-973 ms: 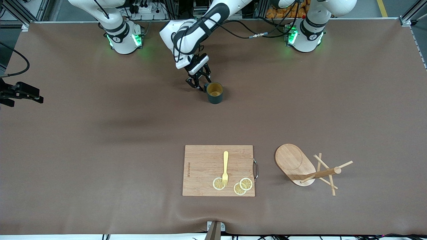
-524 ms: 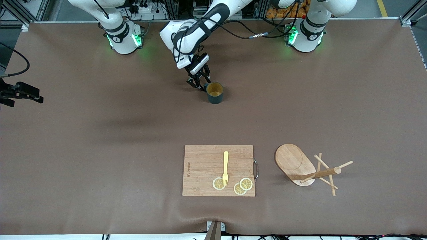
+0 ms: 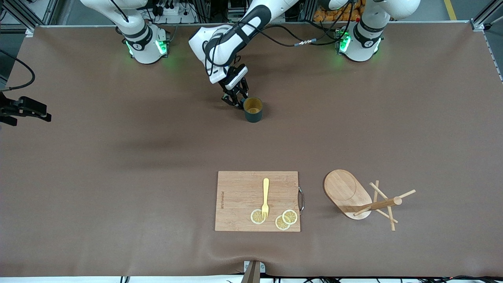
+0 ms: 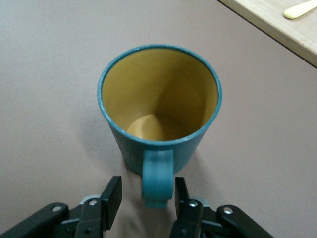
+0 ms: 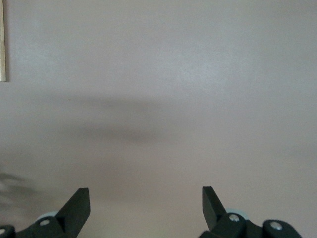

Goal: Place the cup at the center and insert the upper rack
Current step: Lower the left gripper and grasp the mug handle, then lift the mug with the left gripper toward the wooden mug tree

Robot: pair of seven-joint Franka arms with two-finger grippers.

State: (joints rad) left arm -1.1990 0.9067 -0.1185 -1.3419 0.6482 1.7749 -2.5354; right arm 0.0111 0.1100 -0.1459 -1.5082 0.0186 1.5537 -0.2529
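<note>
The cup (image 3: 253, 110), dark teal with a mustard-yellow inside, stands upright on the brown table toward the robots' bases. In the left wrist view the cup (image 4: 158, 99) has its handle (image 4: 157, 173) turned to my left gripper (image 4: 146, 186). That gripper (image 3: 235, 103) is down at the table, open, one finger on each side of the handle with a small gap on both sides. The upper rack (image 3: 353, 196) stands upright near the front camera, toward the left arm's end. My right gripper (image 5: 146, 196) hangs open over bare table, holding nothing.
A wooden cutting board (image 3: 235, 196) lies near the front camera, beside the rack, with a yellow fork (image 3: 265, 196) and lemon slices (image 3: 285, 219) on it. Its corner (image 4: 277, 20) shows in the left wrist view. My right gripper (image 3: 23, 108) juts in at the right arm's end.
My left gripper's fingers have drawn closer together around the cup's handle. The cup, the rack and the right arm have not moved.
</note>
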